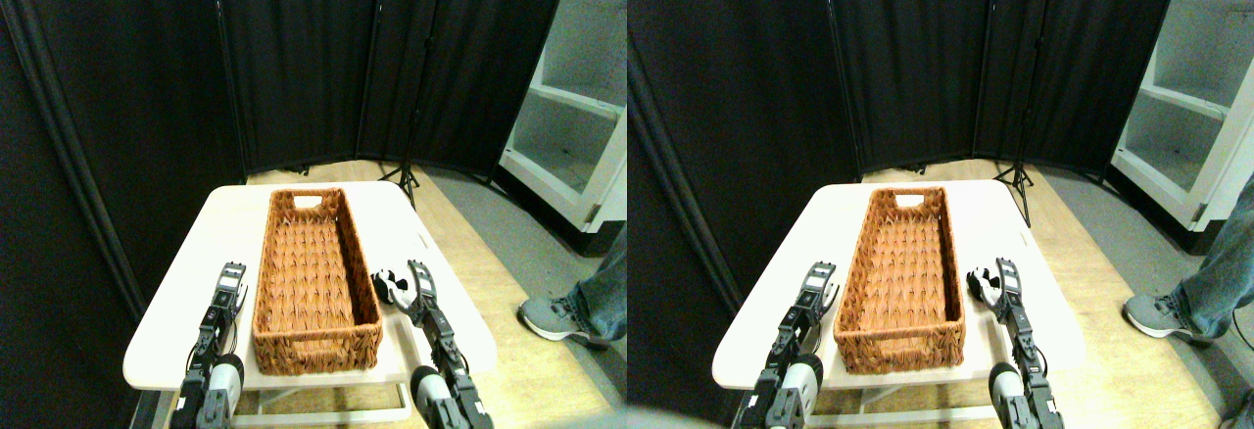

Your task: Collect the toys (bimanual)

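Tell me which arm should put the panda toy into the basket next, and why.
The right arm, most likely. Its hand is right at the black-and-white panda toy, on the table just right of the basket. The left hand is on the basket's left side, with no toy visible near it.

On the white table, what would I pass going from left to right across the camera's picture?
Left claw → long wicker basket → black-and-white panda toy with the right claw at it → off the white table, a person's grey shoe on the floor.
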{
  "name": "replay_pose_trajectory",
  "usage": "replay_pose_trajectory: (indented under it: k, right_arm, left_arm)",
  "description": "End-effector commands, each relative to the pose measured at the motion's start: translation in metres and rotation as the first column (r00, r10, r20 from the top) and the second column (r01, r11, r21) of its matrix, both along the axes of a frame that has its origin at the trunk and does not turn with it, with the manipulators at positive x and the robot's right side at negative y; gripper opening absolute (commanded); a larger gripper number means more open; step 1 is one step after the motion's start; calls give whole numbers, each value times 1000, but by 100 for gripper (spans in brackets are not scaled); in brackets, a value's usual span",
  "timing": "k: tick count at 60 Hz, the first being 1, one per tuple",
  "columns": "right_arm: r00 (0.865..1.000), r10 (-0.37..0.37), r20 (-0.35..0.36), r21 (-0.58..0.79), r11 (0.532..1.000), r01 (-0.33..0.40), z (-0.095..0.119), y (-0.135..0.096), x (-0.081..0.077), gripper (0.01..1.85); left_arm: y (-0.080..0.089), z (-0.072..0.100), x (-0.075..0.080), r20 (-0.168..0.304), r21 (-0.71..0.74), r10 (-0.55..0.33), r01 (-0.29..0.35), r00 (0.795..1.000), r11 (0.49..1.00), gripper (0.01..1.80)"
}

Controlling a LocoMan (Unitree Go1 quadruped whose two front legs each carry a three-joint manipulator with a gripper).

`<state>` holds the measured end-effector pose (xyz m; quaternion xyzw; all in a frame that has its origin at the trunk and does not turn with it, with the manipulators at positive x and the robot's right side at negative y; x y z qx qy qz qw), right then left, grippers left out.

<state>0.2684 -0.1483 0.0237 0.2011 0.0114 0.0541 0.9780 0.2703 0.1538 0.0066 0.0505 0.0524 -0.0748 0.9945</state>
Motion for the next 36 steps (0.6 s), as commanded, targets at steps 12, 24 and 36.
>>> replay_pose_trajectory:
  k: [12,24,36]
  right_arm:
    - [998,41,-53,284,958,-24,16,-1,13,64]
    - [993,16,-119,435,900,38,15,-2,19,75]
    - [972,81,-221,568,821,60,13,0,25,81]
  left_arm:
    - [2,3,4,36,-10,-14,15,999,1000,25]
    - [2,4,4,35,-1,-8,8,999,1000,28]
    - [1,4,5,35,0,-4,4,999,1000,29]
